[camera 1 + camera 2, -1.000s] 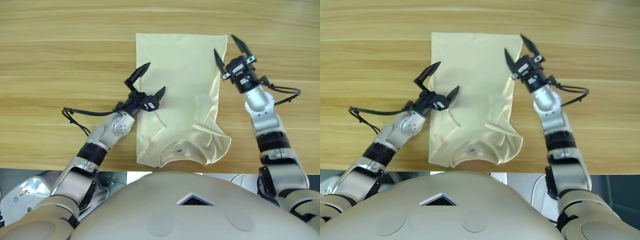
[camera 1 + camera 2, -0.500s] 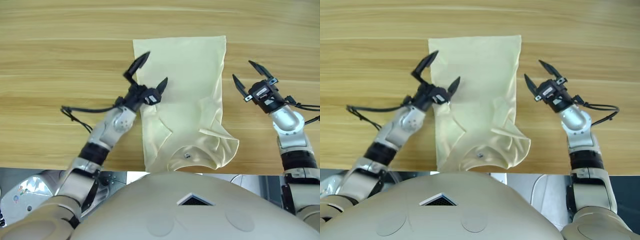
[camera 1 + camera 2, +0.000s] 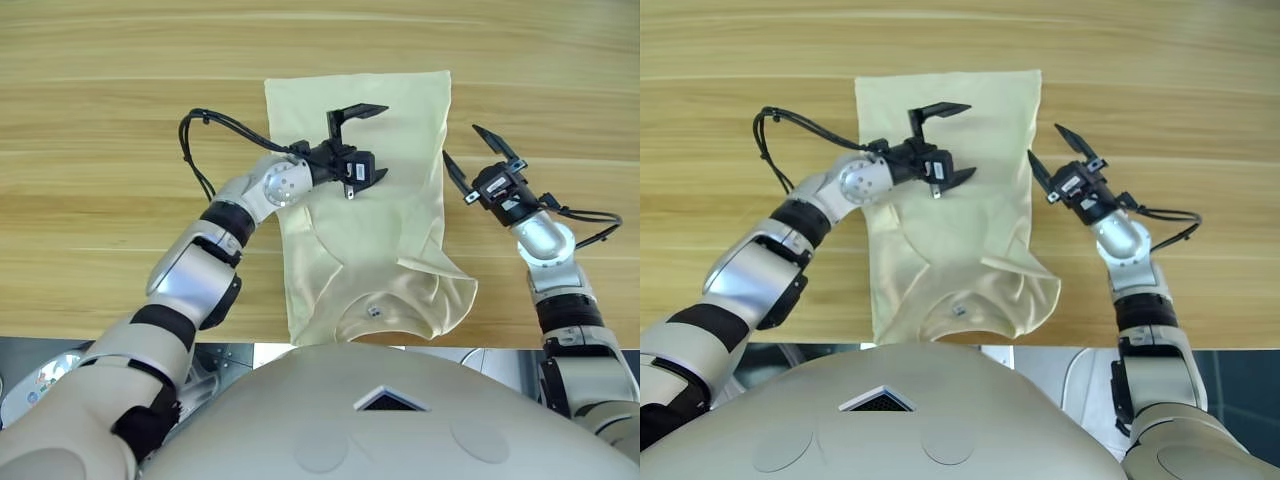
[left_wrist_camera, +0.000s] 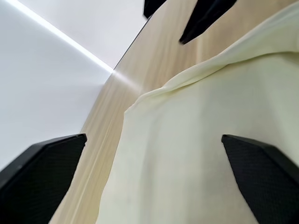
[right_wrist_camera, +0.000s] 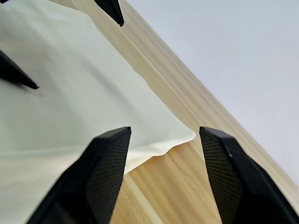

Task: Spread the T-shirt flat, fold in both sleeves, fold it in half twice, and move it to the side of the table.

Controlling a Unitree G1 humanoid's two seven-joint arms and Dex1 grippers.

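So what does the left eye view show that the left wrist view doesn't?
The left eye view takes in the whole T-shirt, its collar at the near end, the black cable, and both arms. The left end effector is open over the shirt and the right end effector is open by the shirt's right edge. The left wrist view adds a pale background past the table's edge. Both show the shirt's cloth, the wooden table and the left end effector's black fingers.

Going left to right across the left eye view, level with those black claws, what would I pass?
Black cable loop → left gripper, over the T-shirt → right gripper → another black cable.
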